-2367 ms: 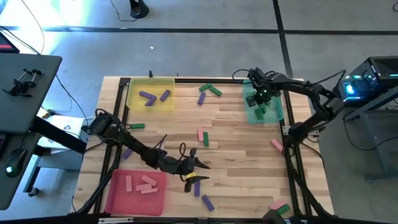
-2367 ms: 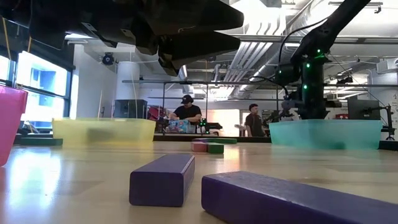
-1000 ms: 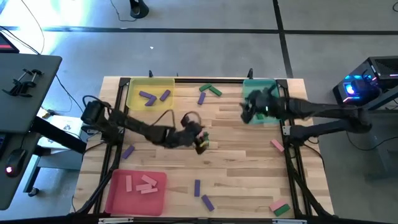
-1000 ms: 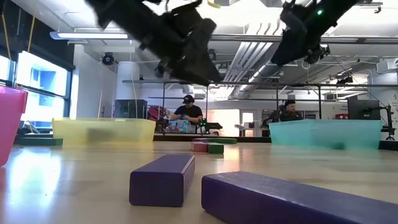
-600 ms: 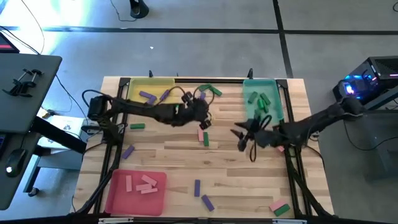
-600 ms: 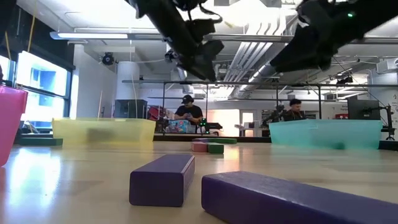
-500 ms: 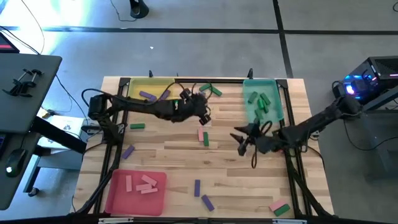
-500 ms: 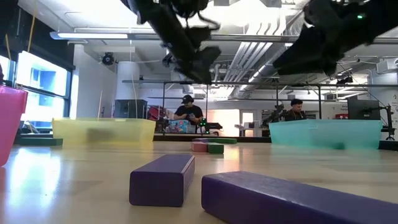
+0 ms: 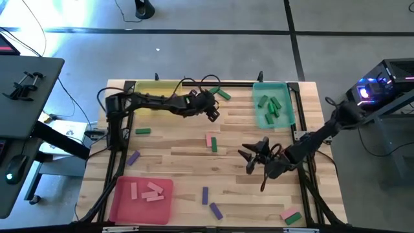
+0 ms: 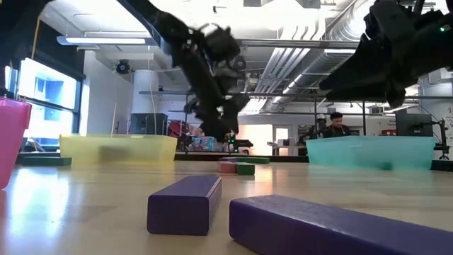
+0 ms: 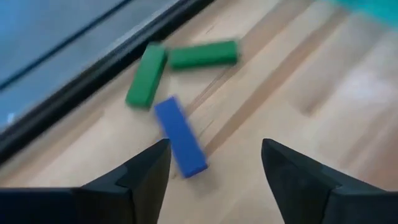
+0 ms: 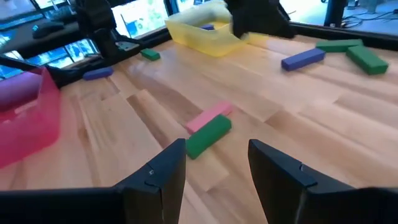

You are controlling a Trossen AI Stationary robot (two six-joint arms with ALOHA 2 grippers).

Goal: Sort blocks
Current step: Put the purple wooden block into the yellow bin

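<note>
On the wooden surface (image 9: 174,139), the left tool (image 9: 212,114) hangs open over a purple block (image 11: 180,144) (nothing held); the right tool (image 9: 249,160) open, empty

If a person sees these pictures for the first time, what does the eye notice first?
Three flat plastic trays stand out on the wooden table: yellow at the far left corner, teal at far right, pink at near left. The left tool hovers open near a purple block; the right tool hangs open over mid-table.
</note>
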